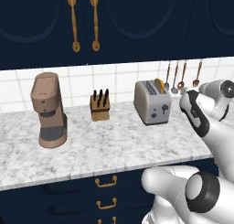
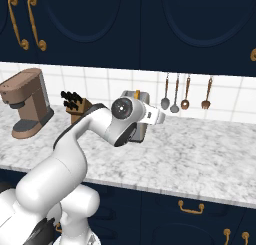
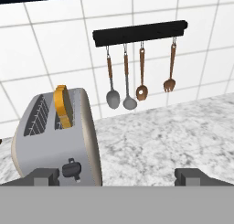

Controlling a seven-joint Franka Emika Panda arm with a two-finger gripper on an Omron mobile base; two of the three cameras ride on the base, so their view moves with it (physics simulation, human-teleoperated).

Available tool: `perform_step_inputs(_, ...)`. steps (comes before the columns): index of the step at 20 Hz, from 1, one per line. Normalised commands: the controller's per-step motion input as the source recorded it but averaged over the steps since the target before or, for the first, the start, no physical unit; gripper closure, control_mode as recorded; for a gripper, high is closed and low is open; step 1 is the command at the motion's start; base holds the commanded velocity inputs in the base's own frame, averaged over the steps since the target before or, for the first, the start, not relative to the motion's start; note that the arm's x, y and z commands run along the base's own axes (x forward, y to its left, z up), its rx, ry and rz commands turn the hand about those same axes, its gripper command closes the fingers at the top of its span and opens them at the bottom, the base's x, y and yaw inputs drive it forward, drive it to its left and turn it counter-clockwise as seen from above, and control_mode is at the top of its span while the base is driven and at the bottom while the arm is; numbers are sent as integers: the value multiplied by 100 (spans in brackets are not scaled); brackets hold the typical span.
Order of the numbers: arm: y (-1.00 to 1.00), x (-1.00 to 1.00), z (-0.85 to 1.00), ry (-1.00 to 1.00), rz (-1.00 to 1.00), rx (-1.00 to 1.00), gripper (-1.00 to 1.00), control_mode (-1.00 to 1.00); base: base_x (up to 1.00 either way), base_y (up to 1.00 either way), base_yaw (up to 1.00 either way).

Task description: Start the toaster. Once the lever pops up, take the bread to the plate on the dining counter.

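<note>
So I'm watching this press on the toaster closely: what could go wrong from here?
1. The open hand sits right of the boxy silver-grey toaster; the small dark lever lies near its left fingertip, so a straight push might miss it.
2. The golden-tan bread slice stands above its slot; a high approach could knock it.
3. The hanging metal and wooden utensils are behind; overshooting might hit them.

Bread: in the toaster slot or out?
In. The bread stands upright in a slot of the toaster, its top edge poking above the rim; the left base view matches.
</note>
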Motion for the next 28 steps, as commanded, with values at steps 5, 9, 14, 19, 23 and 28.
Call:
perform_step_inputs(5, 0, 0, 0, 0, 0, 0, -100, -100, 0, 0, 0)
perform_step_inputs(9, 0, 0, 0, 0, 0, 0, -100, -100, 0, 0, 0)
perform_step_inputs(14, 0, 0, 0, 0, 0, 0, -100, -100, 0, 0, 0)
perform_step_inputs(19, 0, 0, 0, 0, 0, 0, -100, -100, 0, 0, 0)
perform_step_inputs(23, 0, 0, 0, 0, 0, 0, -100, -100, 0, 0, 0)
perform_step_inputs(28, 0, 0, 0, 0, 0, 0, -100, -100, 0, 0, 0)
